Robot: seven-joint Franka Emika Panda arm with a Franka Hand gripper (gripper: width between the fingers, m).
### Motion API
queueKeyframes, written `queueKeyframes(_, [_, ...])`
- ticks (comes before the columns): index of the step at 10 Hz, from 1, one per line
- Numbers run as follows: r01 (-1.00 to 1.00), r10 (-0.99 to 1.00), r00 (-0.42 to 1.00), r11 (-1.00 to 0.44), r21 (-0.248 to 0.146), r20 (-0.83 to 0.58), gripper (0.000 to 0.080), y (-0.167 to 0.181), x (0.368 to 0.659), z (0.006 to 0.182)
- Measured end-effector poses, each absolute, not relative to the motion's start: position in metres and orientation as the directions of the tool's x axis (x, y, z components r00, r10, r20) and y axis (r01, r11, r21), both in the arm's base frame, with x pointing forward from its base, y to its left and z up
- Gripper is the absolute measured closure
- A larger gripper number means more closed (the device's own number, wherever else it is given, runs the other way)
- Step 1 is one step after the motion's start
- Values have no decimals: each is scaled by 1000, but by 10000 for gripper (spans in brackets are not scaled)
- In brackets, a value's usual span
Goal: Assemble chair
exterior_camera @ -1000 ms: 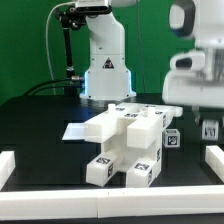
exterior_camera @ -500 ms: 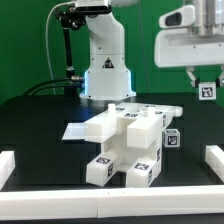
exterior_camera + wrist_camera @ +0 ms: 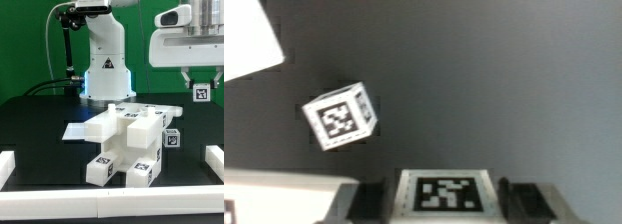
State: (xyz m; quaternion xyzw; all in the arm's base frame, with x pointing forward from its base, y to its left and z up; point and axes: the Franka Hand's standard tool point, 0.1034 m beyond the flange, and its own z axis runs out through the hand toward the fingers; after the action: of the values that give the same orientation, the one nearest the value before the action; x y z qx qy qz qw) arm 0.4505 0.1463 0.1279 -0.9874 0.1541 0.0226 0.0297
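The partly built chair (image 3: 124,146), blocky white parts with black-and-white tags, stands in the middle of the black table. My gripper (image 3: 200,88) hangs high at the exterior view's right, shut on a small white tagged chair part (image 3: 200,93), clear above the table. In the wrist view this part (image 3: 446,194) sits between my two dark fingers (image 3: 374,202). A loose tagged white piece (image 3: 173,138) lies just right of the chair; it also shows in the wrist view (image 3: 340,117), below my gripper (image 3: 452,206).
White border rails lie at the exterior view's left (image 3: 8,166), right (image 3: 214,160) and front (image 3: 110,207). The marker board (image 3: 138,107) lies behind the chair. The robot base (image 3: 104,72) stands at the back. A flat white sheet (image 3: 73,131) lies left of the chair.
My gripper has risen from table height to well above it with the tagged part held, then shifted slightly toward the exterior view's left. The chair has not moved.
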Motion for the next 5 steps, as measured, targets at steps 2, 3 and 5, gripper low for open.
queueKeyframes(2, [-246,-243,969,-967,-70,-39,518,119,467,145])
queueKeyframes(3, [-231,-229,973,-970,-71,-35,518,109,476,148])
queueKeyframes(5, [-230,-228,973,-971,-71,-31,518,110,478,148])
